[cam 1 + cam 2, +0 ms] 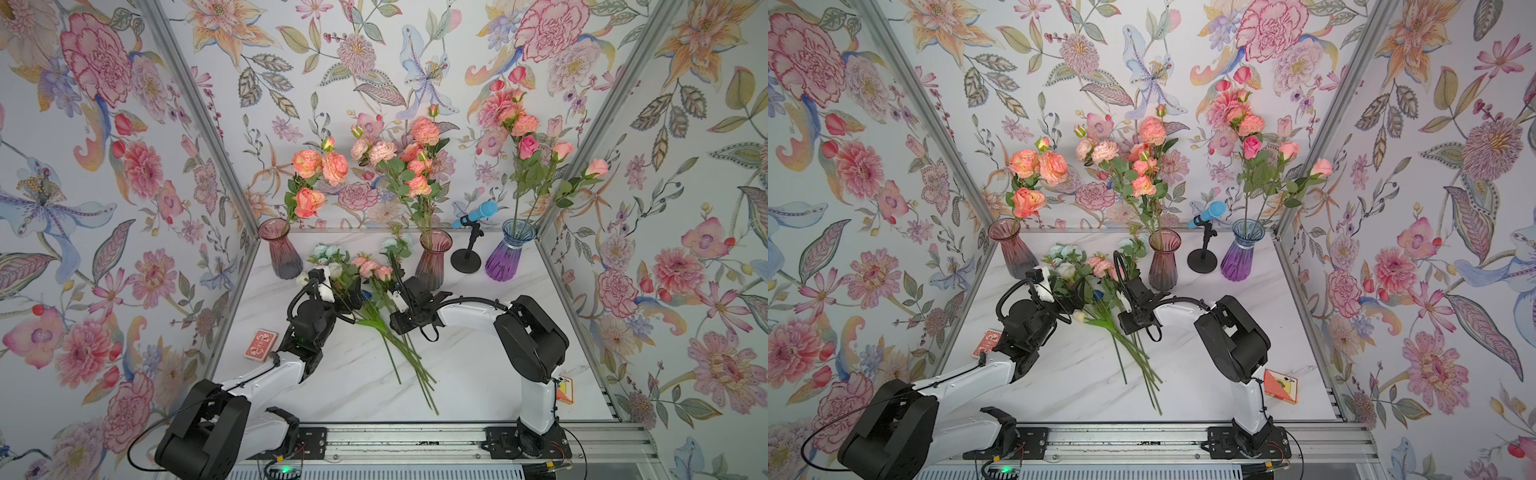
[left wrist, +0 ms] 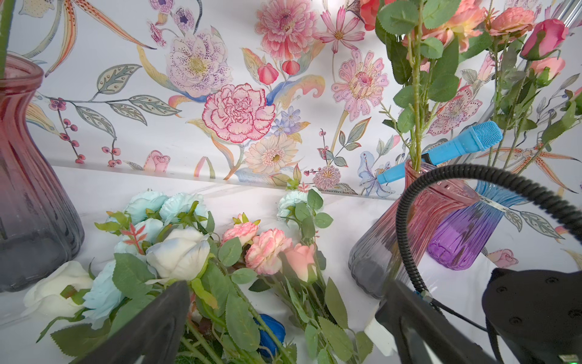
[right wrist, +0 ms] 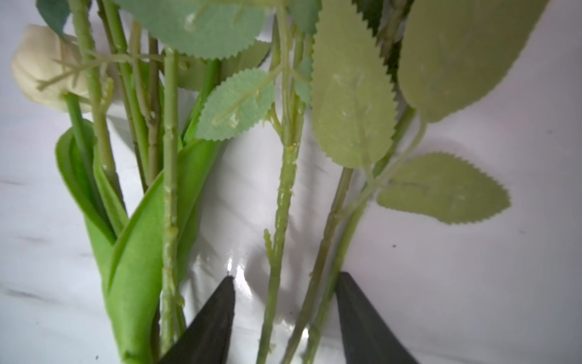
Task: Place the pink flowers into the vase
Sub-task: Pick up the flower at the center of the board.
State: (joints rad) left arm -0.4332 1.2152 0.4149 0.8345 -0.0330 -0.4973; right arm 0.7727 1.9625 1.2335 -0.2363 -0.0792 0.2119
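Pink vase (image 1: 432,262) holds pink flowers (image 1: 424,131); right hand (image 3: 285,277) seemingly loose astride stems (image 3: 285,189); left hand (image 2: 285,286) wide.

In a top view a blue microphone (image 1: 476,212) on a black stand (image 1: 466,261) sits right of centre on the white marbled table (image 1: 478,374). Pale blue and white flowers (image 1: 326,254) lie near centre; a red card deck (image 1: 260,344) lies left, an orange card box (image 1: 1281,384) lower right.

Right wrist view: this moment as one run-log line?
right gripper: open astride thin green stems; left gripper: open; pink flowers: lying down
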